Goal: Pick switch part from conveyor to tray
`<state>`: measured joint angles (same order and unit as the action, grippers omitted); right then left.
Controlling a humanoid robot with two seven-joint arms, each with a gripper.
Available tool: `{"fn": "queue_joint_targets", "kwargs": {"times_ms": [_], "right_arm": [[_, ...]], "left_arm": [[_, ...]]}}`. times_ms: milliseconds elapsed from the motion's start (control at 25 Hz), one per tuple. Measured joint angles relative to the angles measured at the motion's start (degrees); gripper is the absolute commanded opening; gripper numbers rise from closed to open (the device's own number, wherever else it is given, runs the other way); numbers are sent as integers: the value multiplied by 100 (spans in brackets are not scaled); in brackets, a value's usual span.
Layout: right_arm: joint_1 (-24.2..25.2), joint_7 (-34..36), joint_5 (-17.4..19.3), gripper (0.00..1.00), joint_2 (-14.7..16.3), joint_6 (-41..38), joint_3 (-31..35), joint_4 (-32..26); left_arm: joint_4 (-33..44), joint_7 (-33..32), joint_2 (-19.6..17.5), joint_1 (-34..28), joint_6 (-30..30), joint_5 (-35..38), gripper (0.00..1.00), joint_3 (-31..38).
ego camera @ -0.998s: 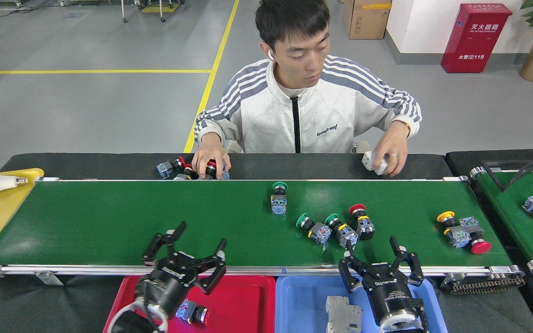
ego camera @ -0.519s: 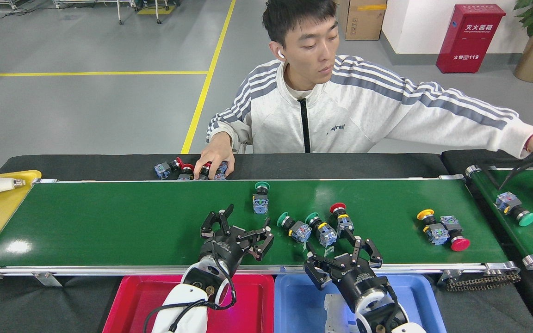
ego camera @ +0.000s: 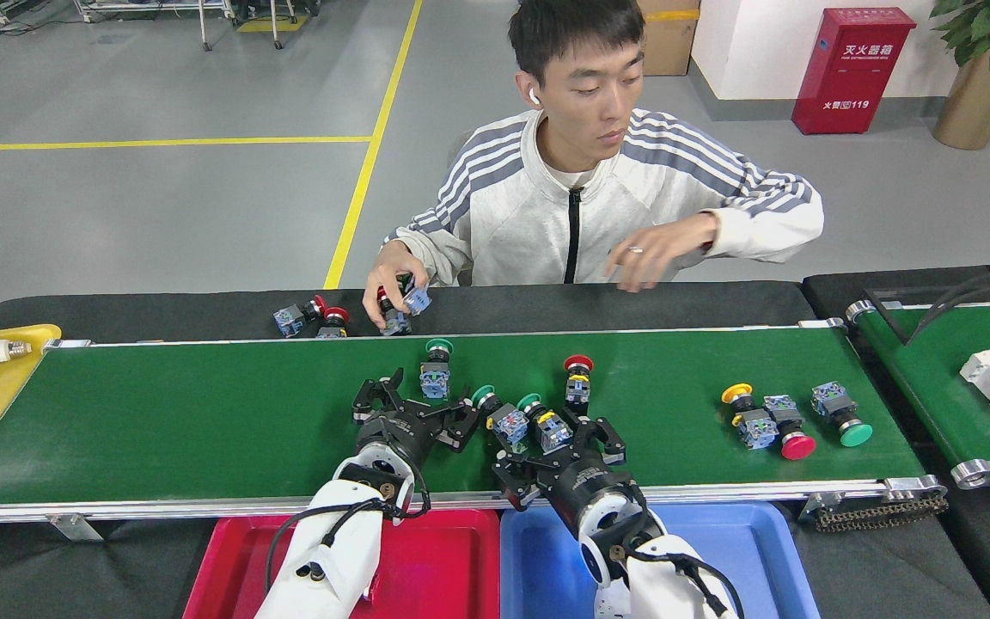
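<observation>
Leftmost, left gripper [ego camera: 416,411]: spread wide over the conveyor [ego camera: 203,421], just short of a green-capped switch part [ego camera: 436,372]. Right gripper [ego camera: 559,447]: spread wide, beside two green-capped switches [ego camera: 522,418]. Red tray [ego camera: 452,567] and blue tray [ego camera: 744,550] below the belt's near rail.

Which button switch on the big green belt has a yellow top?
The yellow-capped push-button switch part near the belt's right end, beside a red-capped one; it is the only yellow cap.

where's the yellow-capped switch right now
Head view: the yellow-capped switch lies on the conveyor's right part, touching the red-capped switch beside it.
</observation>
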<state>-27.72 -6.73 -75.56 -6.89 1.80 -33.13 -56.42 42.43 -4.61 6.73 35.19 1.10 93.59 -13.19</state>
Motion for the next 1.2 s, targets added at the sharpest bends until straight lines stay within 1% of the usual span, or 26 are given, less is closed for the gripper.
{"fn": "queue_joint_targets", "kwargs": {"times_ms": [40, 120, 160, 240, 359, 439, 479, 519, 559, 599, 639, 679, 719, 759, 799, 839, 879, 919, 958, 1038, 1198], "right_arm": [[-10, -9, 0, 17, -14, 6, -30, 9], [-14, -15, 1, 7, -22, 6, -50, 17], [-13, -17, 4, 3, -22, 6, -52, 18], [-12, -23, 11, 2, -21, 6, -52, 15], [71, -25, 19, 2, 22, 13, -50, -122], [345, -17, 19, 2, 80, 12, -45, -490], [513, -16, 19, 2, 163, 2, -52, -733], [674, -15, 20, 2, 310, -5, -51, -1036], [823, -14, 20, 2, 452, -20, -46, -1317], [1016, -13, 20, 2, 584, -45, -36, -1630], [1247, -12, 19, 2, 693, -108, -36, -1967], [1470, -8, 11, 2, 763, -223, -39, -2281], [1659, -1, -4, 2, 819, -351, -44, -2552], [1775, 8, -22, 3, 840, -521, -61, -2739], [1831, 14, -35, 17, 842, -697, -122, -2867], [1842, 17, -49, 67, 842, -850, -254, -2949], [1841, 18, -77, 100, 841, -942, -450, -2997], [1845, 18, -113, 100, 833, -1034, -618, -3013], [1860, 17, -131, 100, 821, -1078, -744, -3026], [1871, 15, -139, 100, 809, -1142, -820, -3041], [1888, 14, -135, 100, 789, -1198, -810, -3107]], "left_arm": [[-16, 2, -1, 4, 17, -59, 26, 98], [-33, 2, -24, 5, 6, -350, 14, 252], [-34, 4, -46, 4, -40, -548, 11, 276], [-24, 26, -108, -16, -209, -767, 8, 290], [118, 190, -273, -154, -551, -804, 8, 290], [564, 220, -462, -346, -945, -804, 9, 282], [952, 238, -666, -508, -1259, -804, 10, 281], [1339, 248, -913, -729, -1580, -804, 11, 289], [1837, 254, -1257, -1042, -1995, -804, 11, 306], [2352, 259, -1632, -1421, -2519, -805, 13, 345], [2827, 263, -1927, -1819, -3017, -808, 14, 449], [3310, 263, -2119, -2271, -3521, -812, 15, 668], [3810, 266, -2184, -2824, -3899, -816, 17, 1002], [4144, 266, -2173, -3274, -4149, -816, 21, 1301], [4431, 268, -2147, -3668, -4294, -816, 32, 1567], [4588, 271, -2119, -3914, -4398, -816, 51, 1756], [4682, 282, -2088, -4057, -4464, -817, 66, 1894], [4736, 289, -2058, -4103, -4502, -817, 90, 1977], [4783, 290, -2019, -4105, -4536, -817, 100, 2028], [4911, 290, -1927, -4106, -4577, -816, 100, 2130], [4993, 285, -1903, -4212, -4577, -817, 100, 2395]]}}
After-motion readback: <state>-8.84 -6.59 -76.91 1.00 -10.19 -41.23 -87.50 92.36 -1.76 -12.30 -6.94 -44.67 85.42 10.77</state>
